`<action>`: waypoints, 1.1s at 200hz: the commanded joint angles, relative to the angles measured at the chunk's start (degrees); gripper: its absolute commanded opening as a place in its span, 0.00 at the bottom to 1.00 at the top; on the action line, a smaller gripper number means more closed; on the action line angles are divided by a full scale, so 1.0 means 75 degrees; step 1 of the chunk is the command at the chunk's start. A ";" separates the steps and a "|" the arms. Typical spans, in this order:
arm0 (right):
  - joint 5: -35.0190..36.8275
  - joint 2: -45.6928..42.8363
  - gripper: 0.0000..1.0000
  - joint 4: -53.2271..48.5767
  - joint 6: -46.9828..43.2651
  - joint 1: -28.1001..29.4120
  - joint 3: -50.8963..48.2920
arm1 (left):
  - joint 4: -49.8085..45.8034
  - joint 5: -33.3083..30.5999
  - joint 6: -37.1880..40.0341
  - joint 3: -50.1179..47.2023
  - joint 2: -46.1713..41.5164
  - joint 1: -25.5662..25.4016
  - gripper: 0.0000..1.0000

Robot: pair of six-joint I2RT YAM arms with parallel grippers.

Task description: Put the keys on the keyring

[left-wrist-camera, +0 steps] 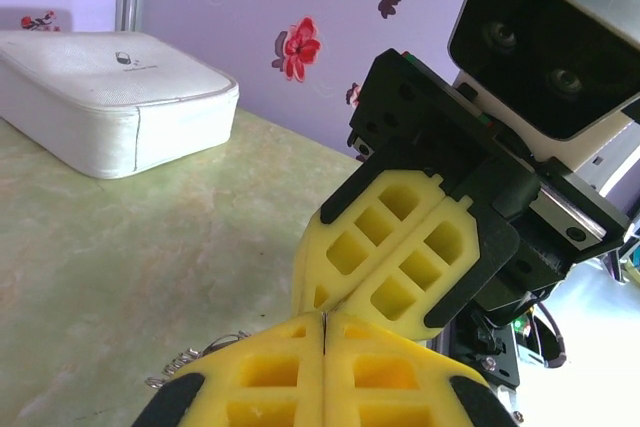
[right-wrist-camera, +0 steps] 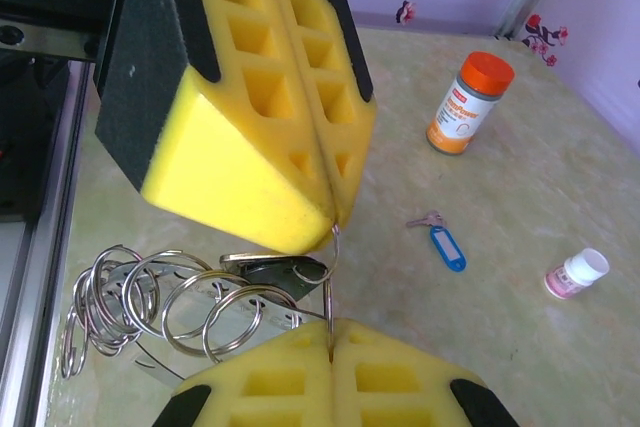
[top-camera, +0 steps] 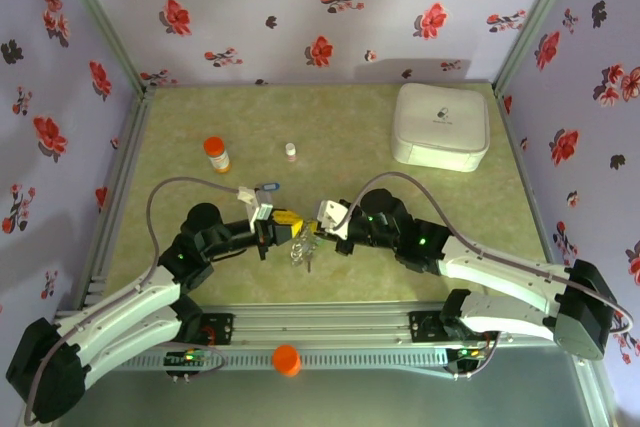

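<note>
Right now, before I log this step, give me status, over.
Left gripper and right gripper both shut on keyring, tip to tip. Blue key loose on table, not threaded. Bottle well aside.

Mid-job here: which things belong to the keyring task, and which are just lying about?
Job: keyring, pinched between left gripper and right gripper, jaws shut; black key; blue key; ring bunch.
Lying about: orange-capped bottle; small white bottle; white box.

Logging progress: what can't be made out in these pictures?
Top view: ring bunch too small, beside left gripper and right gripper.
Right wrist view: black key half hidden by left gripper's pad; keyring ends vanish between fingers.
Left wrist view: ring bunch mostly behind left gripper's fingers.
</note>
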 commanded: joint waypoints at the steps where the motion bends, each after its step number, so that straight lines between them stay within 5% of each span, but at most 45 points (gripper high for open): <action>1: 0.0054 -0.0084 0.00 0.0569 0.0301 0.0090 0.0002 | 0.0042 -0.0148 -0.0128 -0.0035 -0.0017 -0.0052 0.00; 220: -0.0261 -0.0268 0.00 0.0687 -0.0123 0.0274 -0.0293 | -0.0299 -0.1092 -0.0582 0.0094 0.0044 -0.0052 0.00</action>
